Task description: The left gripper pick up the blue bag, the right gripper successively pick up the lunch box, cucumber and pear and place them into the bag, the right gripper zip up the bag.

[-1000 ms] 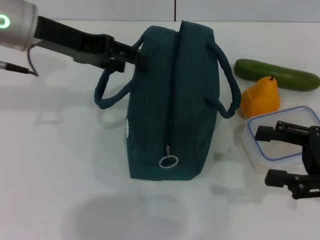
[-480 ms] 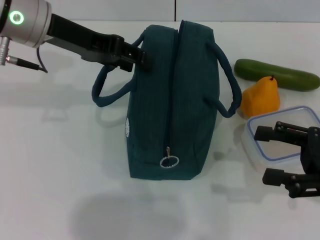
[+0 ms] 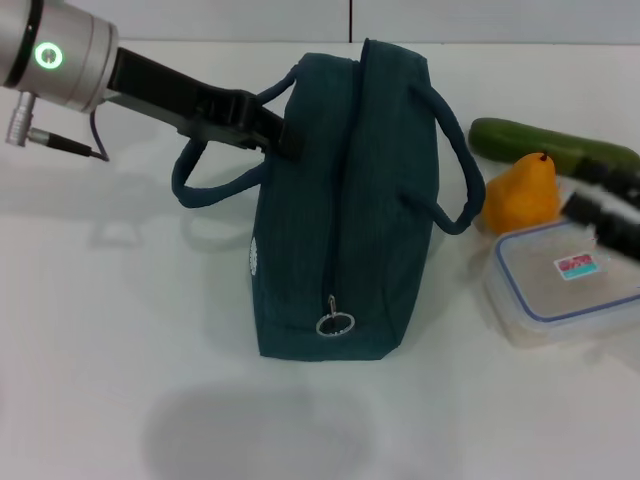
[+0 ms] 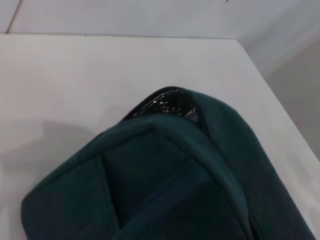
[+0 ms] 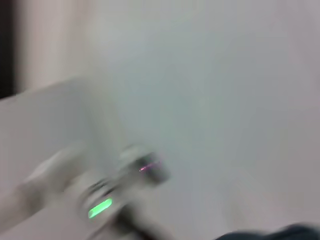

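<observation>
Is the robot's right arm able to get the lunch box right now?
Probably yes. The lunch box sits on the table beside the blue bag, with its lid bare and nothing stacked on it. The right pincer is close by, over its far edge. The pear stands just behind.

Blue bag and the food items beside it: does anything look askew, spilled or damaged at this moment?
Nothing stands out. The blue bag stands unzipped, the left gripper at its handle. The lunch box, pear and cucumber lie intact beside it.
</observation>
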`<action>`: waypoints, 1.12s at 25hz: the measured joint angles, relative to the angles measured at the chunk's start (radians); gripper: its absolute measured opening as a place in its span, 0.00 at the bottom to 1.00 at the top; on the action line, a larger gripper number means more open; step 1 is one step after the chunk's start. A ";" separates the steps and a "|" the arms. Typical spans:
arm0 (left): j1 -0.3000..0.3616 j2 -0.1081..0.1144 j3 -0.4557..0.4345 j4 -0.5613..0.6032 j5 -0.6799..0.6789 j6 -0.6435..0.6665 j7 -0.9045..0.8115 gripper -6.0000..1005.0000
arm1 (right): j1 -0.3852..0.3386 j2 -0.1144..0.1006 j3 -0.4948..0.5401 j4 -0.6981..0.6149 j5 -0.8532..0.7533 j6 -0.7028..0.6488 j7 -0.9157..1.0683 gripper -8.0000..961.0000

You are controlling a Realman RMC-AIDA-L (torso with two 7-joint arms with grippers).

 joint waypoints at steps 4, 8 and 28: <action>0.001 -0.001 0.000 -0.007 -0.001 -0.016 0.008 0.23 | -0.035 0.004 0.149 0.066 0.000 0.067 -0.001 0.89; 0.003 -0.003 -0.003 -0.003 -0.002 -0.022 0.012 0.16 | -0.066 0.004 0.278 0.120 0.000 0.097 -0.001 0.89; 0.000 -0.009 -0.032 -0.001 -0.051 -0.036 0.088 0.10 | -0.110 0.011 0.400 0.365 -0.001 0.399 0.046 0.89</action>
